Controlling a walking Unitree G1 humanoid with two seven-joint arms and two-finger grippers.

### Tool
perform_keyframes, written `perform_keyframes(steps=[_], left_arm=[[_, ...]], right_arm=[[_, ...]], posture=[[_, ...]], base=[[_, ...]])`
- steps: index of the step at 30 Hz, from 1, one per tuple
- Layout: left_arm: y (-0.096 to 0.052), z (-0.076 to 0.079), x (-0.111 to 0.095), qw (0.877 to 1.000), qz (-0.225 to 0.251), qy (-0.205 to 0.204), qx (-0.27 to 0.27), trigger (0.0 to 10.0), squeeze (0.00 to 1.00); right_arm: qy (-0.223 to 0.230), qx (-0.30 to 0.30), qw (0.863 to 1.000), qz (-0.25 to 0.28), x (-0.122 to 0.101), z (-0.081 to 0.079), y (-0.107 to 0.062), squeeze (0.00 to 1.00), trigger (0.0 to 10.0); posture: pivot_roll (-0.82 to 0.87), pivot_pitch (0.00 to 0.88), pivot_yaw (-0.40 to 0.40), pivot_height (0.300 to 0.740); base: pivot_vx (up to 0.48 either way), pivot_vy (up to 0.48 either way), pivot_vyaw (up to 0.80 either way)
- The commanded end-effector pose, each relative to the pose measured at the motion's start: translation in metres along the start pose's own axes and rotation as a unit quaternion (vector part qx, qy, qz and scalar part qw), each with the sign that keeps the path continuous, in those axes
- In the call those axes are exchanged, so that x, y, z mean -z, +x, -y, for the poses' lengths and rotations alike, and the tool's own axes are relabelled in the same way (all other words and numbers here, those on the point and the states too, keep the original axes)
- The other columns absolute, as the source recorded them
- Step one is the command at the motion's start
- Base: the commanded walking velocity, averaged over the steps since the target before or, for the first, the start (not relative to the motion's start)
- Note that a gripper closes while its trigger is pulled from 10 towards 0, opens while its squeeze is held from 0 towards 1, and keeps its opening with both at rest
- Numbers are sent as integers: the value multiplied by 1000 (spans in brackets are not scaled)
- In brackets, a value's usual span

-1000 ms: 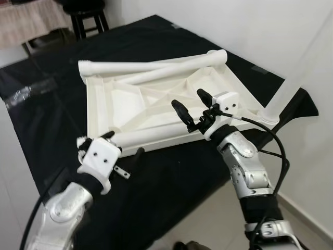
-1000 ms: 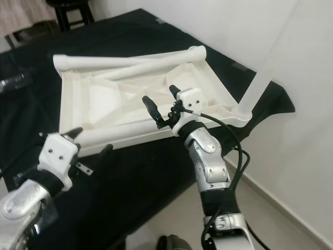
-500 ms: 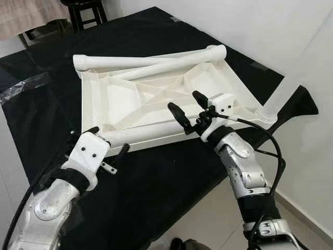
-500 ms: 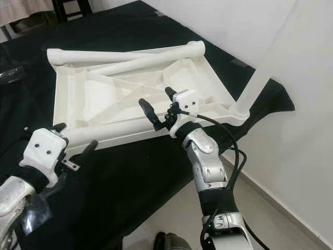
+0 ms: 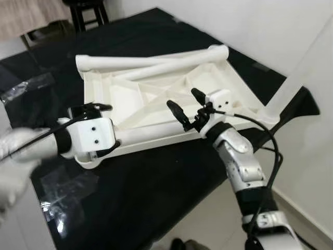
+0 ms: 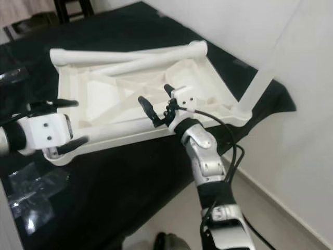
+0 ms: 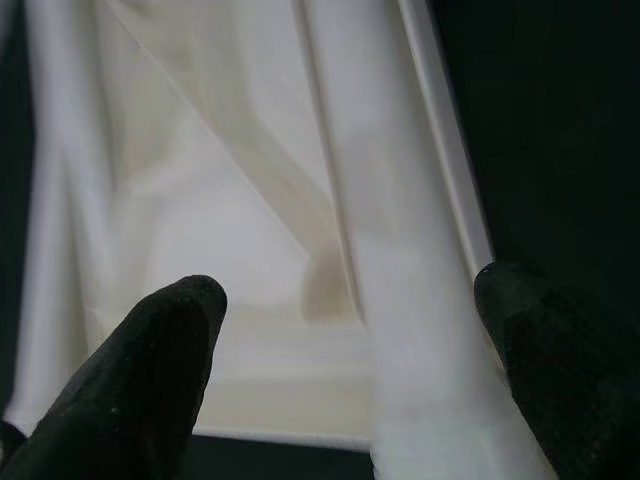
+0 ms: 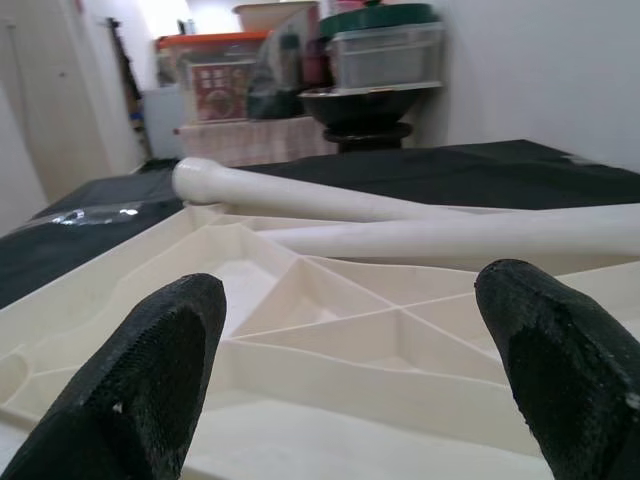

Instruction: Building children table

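- A big white plastic tabletop with ribs inside point(image 5: 151, 94) is lying upside down on a table covered with a black cloth point(image 5: 156, 177).
- Two long white round plastic legs point(image 5: 156, 65) are lying across the far end of the tabletop, crossing each other near the far right corner.
- A third white plastic leg point(image 5: 156, 133) is lying along the near edge of the tabletop.
- A fourth white leg point(image 5: 291, 83) is standing up at the right corner of the tabletop, close to the white wall point(image 5: 250, 26).
- The left end effector point(image 5: 101, 127) is reaching in from the left at the near left corner of the tabletop. Its two black fingers point(image 7: 150, 370) are spread apart, one on each side of the end of the near leg. I cannot tell if they are touching it.
- The right end effector point(image 5: 186, 107) is hovering over the near middle of the tabletop, just above the near leg. Its two black fingers are wide apart and holding nothing.
- A piece of clear plastic wrap point(image 5: 67, 192) is lying on the black cloth in front of the left arm.
- A dark wooden stool point(image 5: 88, 13) is standing past the far end of the table.
- In the right wrist view, stacked plastic storage boxes point(image 8: 300, 60) are sitting far behind the table.
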State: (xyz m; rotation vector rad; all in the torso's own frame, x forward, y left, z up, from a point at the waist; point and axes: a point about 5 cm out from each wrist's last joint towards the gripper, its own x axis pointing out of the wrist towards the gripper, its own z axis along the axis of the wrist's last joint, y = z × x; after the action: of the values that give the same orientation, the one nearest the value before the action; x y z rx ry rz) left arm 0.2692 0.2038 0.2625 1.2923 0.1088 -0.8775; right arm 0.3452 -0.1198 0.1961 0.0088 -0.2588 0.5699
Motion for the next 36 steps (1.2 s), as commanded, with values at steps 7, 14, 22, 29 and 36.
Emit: perform_keyframes(steps=[7, 14, 22, 29, 36], left_arm=[[28, -24, 33, 984, -74, -17, 160, 10000, 0], [56, -42, 28, 968, -60, -69, 236, 10000, 0], [69, -51, 26, 948, -101, -15, 300, 10000, 0], [81, -54, 29, 944, -136, 34, 299, 10000, 0], [91, -48, 29, 942, -143, 76, 293, 0, 0]], right_arm=[[-5, 2, 1000, 6, 0, -2, 4, 0, 10000], [-4, 1, 1000, 13, 0, -6, 9, 0, 10000], [1, 4, 1000, 16, 1, -9, 10, 0, 10000], [1, 10, 1000, 19, 0, -7, 10, 0, 10000], [1, 14, 1000, 21, -1, -4, 9, 0, 10000]], posture=[[156, 132, -27, 740], [168, 105, -6, 740], [163, 106, 9, 740], [153, 114, 16, 740], [131, 119, 11, 740]], base=[[0, 0, 0], [0, 0, 0], [0, 0, 0], [0, 0, 0], [0, 0, 0]])
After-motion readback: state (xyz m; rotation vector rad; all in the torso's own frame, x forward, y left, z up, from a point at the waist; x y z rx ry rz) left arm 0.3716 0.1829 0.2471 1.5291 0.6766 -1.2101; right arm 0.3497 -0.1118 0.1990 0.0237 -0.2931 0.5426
